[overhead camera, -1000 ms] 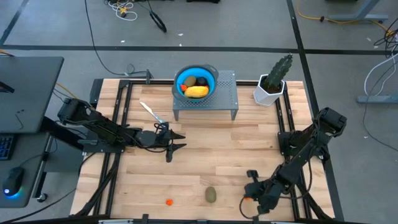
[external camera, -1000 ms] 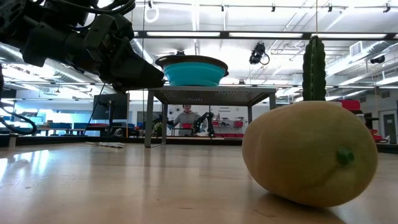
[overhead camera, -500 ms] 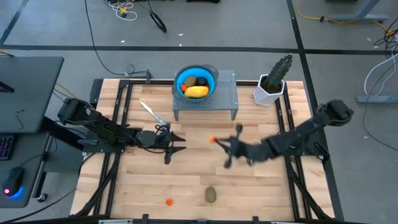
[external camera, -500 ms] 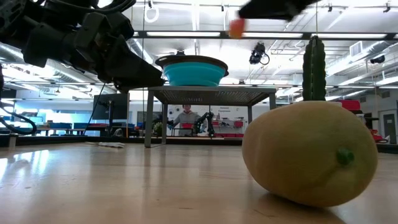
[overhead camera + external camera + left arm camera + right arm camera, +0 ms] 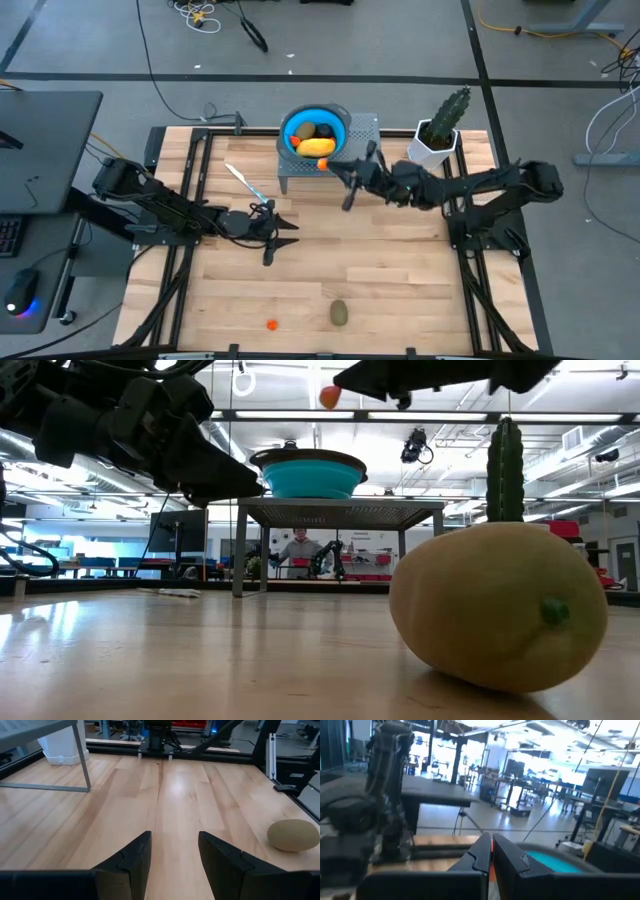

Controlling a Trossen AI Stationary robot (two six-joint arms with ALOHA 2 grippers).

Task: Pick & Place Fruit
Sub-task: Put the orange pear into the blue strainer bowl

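A small orange-red ball (image 5: 323,162) hangs in the air just short of the blue bowl's (image 5: 315,130) near rim, with my right gripper (image 5: 330,166) shut on it; the low view shows the ball (image 5: 330,397) above the bowl (image 5: 306,472). In the bowl lie a yellow-orange oblong (image 5: 317,146), an olive-brown oval and a dark ball. A second olive-brown oval (image 5: 340,313) and another orange-red ball (image 5: 271,324) rest on the table near its front edge. My left gripper (image 5: 287,230) hovers open over the table's left middle, nothing between its fingers (image 5: 172,855). My right gripper pinches the orange-red ball (image 5: 330,397) between its two fingers, only at their free ends. The fingers come about level from the table's right side. The ball is lifted clear, higher than the bowl's rim; the right wrist view shows only an orange sliver (image 5: 491,845) between the shut fingers.
The bowl stands on a grey perforated stand (image 5: 355,158) at the table's far middle. A green cactus in a white pot (image 5: 440,130) stands at the far right. A slim white-and-blue stick (image 5: 245,183) lies left of the stand. A person shows far behind the table (image 5: 300,550).
My right gripper has swung from the table's near right corner up and toward the far edge and the bowl, carrying the orange-red ball. It has tipped from pointing down to about level and stayed shut. The ball is now lifted high beside the bowl.
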